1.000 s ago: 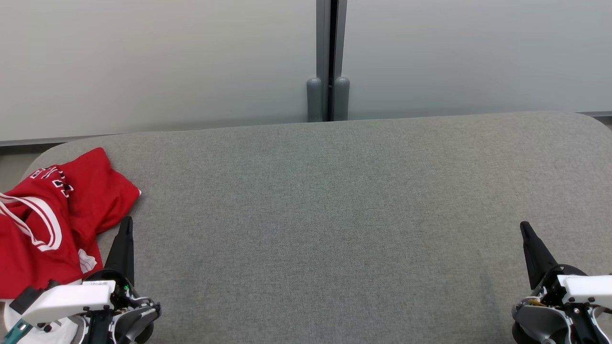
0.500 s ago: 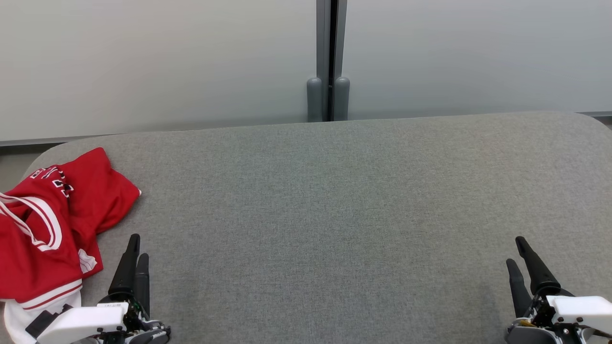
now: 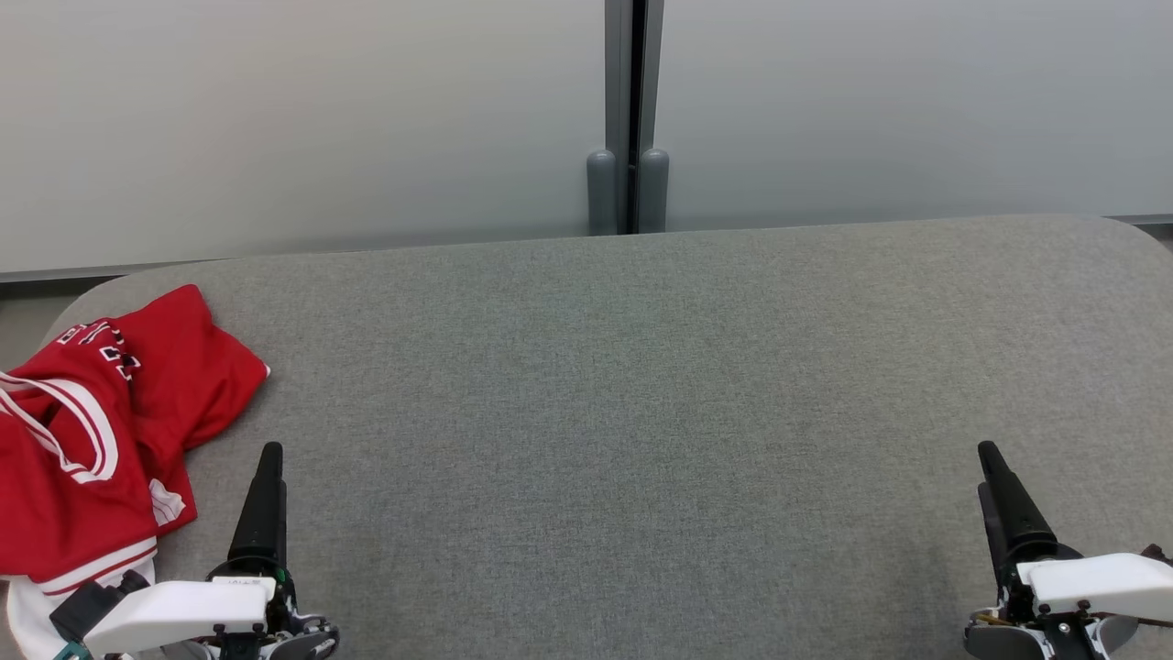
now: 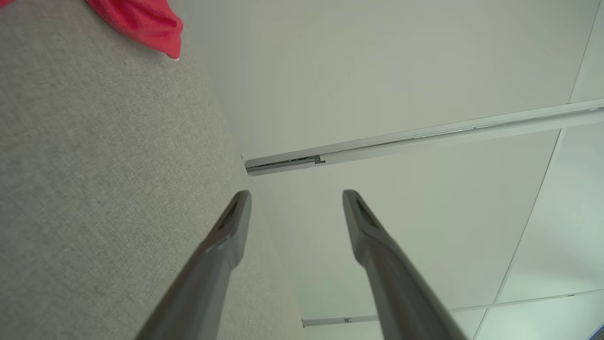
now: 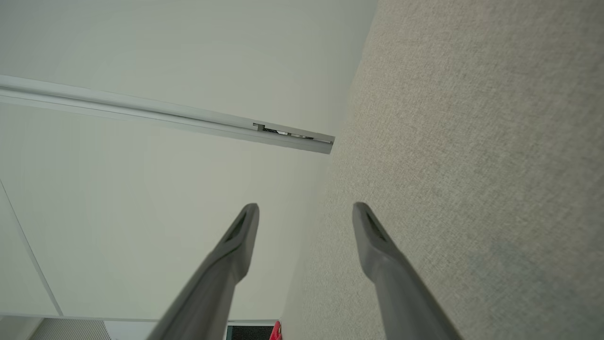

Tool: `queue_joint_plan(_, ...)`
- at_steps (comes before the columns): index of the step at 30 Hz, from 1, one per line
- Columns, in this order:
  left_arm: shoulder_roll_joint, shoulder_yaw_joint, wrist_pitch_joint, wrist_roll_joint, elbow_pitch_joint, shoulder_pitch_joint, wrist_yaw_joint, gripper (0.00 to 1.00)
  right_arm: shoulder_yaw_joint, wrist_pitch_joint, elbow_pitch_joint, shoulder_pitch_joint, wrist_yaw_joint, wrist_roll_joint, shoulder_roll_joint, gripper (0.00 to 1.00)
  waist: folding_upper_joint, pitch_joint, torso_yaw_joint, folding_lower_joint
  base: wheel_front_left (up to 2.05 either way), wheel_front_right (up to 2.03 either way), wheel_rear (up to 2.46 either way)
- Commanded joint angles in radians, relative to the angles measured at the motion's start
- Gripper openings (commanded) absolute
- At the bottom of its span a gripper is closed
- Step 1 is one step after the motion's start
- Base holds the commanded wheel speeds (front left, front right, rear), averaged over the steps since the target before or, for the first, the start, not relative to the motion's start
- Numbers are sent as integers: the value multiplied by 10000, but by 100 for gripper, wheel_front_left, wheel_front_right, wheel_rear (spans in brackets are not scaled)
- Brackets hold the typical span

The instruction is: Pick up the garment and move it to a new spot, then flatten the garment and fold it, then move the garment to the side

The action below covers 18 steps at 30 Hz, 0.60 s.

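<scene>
**Both claws wide and empty, garment beside the left one**

The left gripper [image 3: 268,456] points out over the grey table [image 3: 641,385], fingers spread wide with nothing between them. The right gripper [image 3: 988,454], well apart from it, is equally wide and empty. The crumpled red garment [image 3: 82,440] lies near the left gripper's outer side, untouched. Pale wall panels [image 3: 321,119] stand beyond both fingertips.

Red white-trimmed garment [image 3: 101,440], grey table [image 3: 641,412]

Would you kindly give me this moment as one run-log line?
stage: before pickup | garment: crumpled at left end of table, untouched | left gripper: open, empty | right gripper: open, empty
</scene>
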Motion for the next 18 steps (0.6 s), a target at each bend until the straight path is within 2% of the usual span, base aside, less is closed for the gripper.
queue_joint_plan(1,104,-63,-130,425,-238,-65,43,100,96,-148,-259,-118,10,-633,-160,100,0,-4,-5,0,0,0,0)
queue_joint_plan(8,118,-228,-424,1877,-399,5,211,100,509,-447,-588,-130,11,-2552,-336,100,0,-40,5,0,0,0,0)
queue_joint_plan(11,127,-373,-584,2893,-422,39,284,100,742,-605,-765,-141,12,-3489,-457,100,0,-65,19,0,0,0,0)
queue_joint_plan(18,230,-635,-847,4508,-347,70,354,100,1091,-870,-962,-159,13,-4864,-636,100,0,-97,37,0,0,0,0)
